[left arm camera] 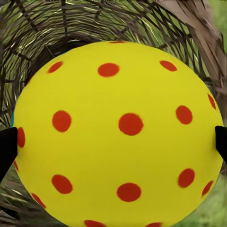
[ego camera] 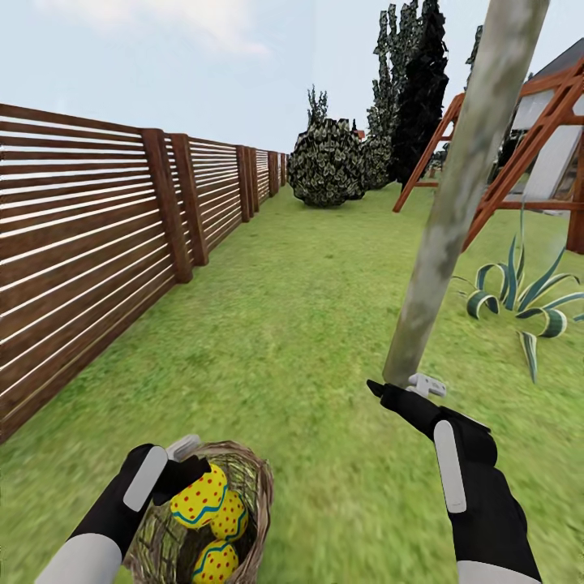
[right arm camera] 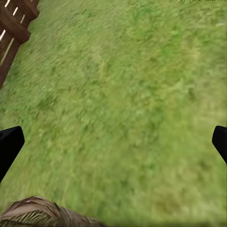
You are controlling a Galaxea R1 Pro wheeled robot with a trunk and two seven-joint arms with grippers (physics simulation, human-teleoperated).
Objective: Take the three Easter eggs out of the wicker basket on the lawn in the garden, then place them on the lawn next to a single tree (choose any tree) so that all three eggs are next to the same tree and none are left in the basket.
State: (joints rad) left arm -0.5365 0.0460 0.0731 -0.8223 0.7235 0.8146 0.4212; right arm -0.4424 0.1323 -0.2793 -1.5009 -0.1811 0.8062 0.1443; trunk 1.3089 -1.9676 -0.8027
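Green lawn (ego camera: 308,324) beside slatted fence (ego camera: 89,235); left fingers (left arm camera: 7,146) clasping egg (left arm camera: 118,132), right fingers (right arm camera: 9,146) wide.

Black forearms (ego camera: 478,487), pale grey oblong panels (one each), white upper sleeves, black jaws.

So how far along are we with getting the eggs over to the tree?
Nothing is placed yet: all three Easter eggs are still in the wicker basket. In hand: the left gripper is at the top egg, with its fingertips at either side. The right gripper is open and empty over the lawn, near the foot of the tree. Left: lift and place all three beside that trunk.
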